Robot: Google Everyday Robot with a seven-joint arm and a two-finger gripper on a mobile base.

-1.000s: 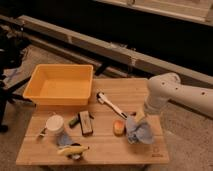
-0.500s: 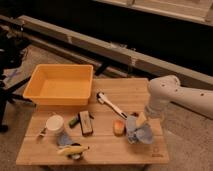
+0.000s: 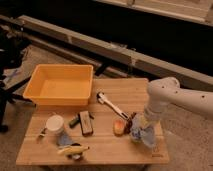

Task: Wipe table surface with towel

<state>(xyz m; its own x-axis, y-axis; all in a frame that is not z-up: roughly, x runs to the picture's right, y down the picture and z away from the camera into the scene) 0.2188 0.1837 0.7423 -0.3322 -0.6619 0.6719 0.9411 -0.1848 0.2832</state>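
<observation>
Pincer is low over the near-right part of the wooden tabletop, right at the crumpled grey-blue towel, w/ the white arm coming in from the right (can't tell if the pincer is spread or pinching). Orange fruit sits just left of the towel. Yellow tub is at far left; white cup, dark block & banana are near-left.

One camera looks down from above the near side, fairly far back, taking in the whole table; the gripper sits near right.
</observation>
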